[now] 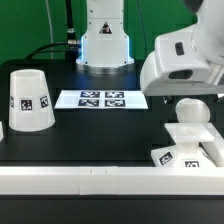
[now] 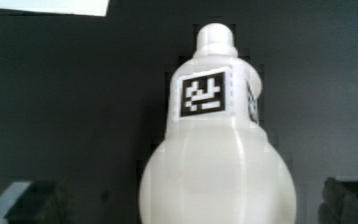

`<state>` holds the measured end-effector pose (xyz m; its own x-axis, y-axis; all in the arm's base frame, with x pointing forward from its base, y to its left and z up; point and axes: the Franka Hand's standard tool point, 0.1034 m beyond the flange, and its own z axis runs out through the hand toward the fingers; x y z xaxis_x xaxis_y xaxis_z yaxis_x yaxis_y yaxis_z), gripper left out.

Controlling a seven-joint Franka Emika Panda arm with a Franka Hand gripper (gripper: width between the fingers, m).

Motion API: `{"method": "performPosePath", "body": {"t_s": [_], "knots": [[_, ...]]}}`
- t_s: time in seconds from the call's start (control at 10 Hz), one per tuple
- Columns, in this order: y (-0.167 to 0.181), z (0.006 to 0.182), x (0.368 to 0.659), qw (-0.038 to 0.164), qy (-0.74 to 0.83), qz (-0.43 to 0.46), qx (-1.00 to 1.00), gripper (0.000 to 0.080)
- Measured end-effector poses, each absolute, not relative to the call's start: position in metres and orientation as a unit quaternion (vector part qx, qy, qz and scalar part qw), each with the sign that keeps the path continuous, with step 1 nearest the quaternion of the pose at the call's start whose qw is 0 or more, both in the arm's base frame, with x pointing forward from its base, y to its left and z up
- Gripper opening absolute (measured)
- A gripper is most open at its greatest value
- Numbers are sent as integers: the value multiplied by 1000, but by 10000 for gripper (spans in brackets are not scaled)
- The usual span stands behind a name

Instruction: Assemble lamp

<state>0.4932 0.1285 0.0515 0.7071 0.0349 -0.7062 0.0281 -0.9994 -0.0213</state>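
black table (image 1: 100,135), hand (image 2: 188,199) spread astride bulb post (image 2: 211,100)

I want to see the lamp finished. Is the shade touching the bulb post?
Apart. The exterior view shows the shade at its left and the bulb post at its right, with the marker board lying between them.

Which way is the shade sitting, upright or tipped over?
Upright. The shade stands on the table on its wide end, narrow end up, with no lean visible in the exterior view.
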Motion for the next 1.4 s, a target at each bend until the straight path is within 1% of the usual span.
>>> {"method": "performPosePath", "body": {"t_s": [0.2,0.3,0.5,0.7,1.0,1.4], "knots": [[127,45,488,0,-19,431,-902,698],[128,40,493,2,-18,420,-907,698],[131,36,491,1,-19,422,-906,698],[136,25,490,0,-22,415,-910,698],[132,10,483,2,-21,407,-913,698],[132,7,482,1,-21,407,-913,698]]}}
